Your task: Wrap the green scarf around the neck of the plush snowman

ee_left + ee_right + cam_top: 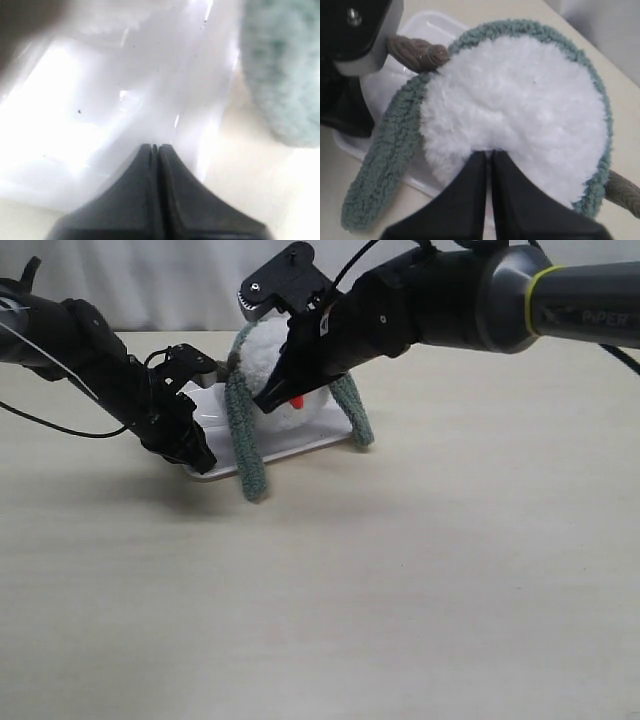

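The plush snowman (268,352) lies on a white tray (312,440), its orange nose (296,400) facing the front. The green scarf (243,435) loops behind the white ball, and both ends hang forward over the tray's rim onto the table. In the right wrist view the scarf (390,165) rims the white fur (520,110). My right gripper (490,151) (272,398) is shut, its tips pinching fur beside the nose. My left gripper (155,146) (200,455) is shut, tips at the tray's left front corner (75,125). The neck is hidden.
A brown twig arm (415,52) sticks out past the scarf, close to the left arm's black body (345,75). A scarf end (285,75) lies right of the left gripper. Pale tabletop (400,590) spreads in front; a white curtain (150,280) backs the table.
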`<state>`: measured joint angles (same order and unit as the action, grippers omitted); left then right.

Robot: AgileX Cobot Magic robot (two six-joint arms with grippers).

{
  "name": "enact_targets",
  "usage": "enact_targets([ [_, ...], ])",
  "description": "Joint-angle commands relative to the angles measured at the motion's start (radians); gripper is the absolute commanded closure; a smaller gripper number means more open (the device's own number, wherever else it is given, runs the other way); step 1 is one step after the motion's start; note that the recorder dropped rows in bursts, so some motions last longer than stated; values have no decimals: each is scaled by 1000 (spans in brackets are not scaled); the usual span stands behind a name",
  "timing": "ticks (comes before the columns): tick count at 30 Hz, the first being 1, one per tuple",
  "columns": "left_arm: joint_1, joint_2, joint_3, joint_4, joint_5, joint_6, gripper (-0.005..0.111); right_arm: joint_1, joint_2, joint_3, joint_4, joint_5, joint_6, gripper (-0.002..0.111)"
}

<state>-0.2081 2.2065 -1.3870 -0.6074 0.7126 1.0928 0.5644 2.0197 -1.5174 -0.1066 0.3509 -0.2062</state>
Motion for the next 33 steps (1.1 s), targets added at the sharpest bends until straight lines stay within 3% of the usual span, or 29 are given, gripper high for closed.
enact_targets([
  [1,-2,19,17,49,17,4,107,-8,44,-5,-6,-137,22,104],
  [16,-2,19,17,47,7,4,107,-17,90,-8,-6,-178,44,104],
  [23,-2,19,17,47,11,4,107,-19,77,-8,-6,-278,46,104],
  [33,-2,19,17,47,11,4,107,-20,45,-8,-6,-257,80,104],
])
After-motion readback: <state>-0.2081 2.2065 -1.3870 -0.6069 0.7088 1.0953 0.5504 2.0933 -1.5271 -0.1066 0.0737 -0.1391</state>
